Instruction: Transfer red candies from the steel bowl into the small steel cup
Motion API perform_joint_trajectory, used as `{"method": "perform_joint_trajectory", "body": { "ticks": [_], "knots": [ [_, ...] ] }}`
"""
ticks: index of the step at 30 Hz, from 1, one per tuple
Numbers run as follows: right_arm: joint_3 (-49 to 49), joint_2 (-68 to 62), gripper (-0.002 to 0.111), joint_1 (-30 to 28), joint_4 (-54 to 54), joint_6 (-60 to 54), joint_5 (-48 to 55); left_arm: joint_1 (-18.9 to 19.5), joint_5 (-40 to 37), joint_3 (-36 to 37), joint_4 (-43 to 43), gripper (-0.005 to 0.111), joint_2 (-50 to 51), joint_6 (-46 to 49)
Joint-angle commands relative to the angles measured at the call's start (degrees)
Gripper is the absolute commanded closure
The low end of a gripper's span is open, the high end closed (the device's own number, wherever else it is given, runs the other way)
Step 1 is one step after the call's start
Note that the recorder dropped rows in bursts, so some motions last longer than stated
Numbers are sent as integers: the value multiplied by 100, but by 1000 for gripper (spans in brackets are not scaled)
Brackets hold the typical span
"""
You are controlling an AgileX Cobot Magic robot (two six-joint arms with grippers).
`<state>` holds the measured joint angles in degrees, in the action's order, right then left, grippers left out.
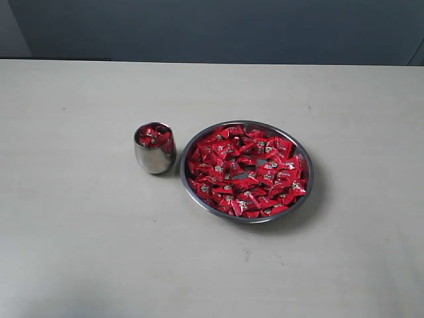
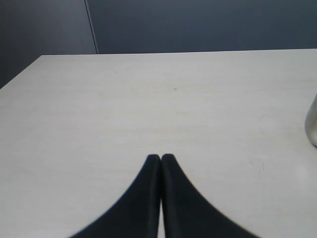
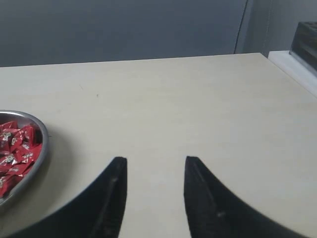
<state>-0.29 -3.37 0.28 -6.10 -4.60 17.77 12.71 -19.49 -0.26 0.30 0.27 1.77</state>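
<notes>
The cup (image 1: 154, 158) is polished steel with mirror-bright sides, and the bowl (image 1: 246, 220) is shiny steel with a gleaming rim. The candies (image 1: 245, 169) have glossy red wrappers. The table (image 1: 79, 232) looks pale, smooth and matt. The left gripper (image 2: 160, 157) and right gripper (image 3: 155, 161) are matt black

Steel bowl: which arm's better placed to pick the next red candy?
Right, likely. The right gripper is open, and its wrist view shows the steel bowl with red candies nearby. The left gripper is shut and sees only the edge of the small steel cup.
</notes>
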Motion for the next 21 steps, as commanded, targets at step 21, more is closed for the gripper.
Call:
{"method": "perform_joint_trajectory", "body": {
  "ticks": [21],
  "knots": [
    [29, 337, 70, -28, -60, -39, -124, -27, 45, 26, 39, 106, -27, -8]
  ]
}}
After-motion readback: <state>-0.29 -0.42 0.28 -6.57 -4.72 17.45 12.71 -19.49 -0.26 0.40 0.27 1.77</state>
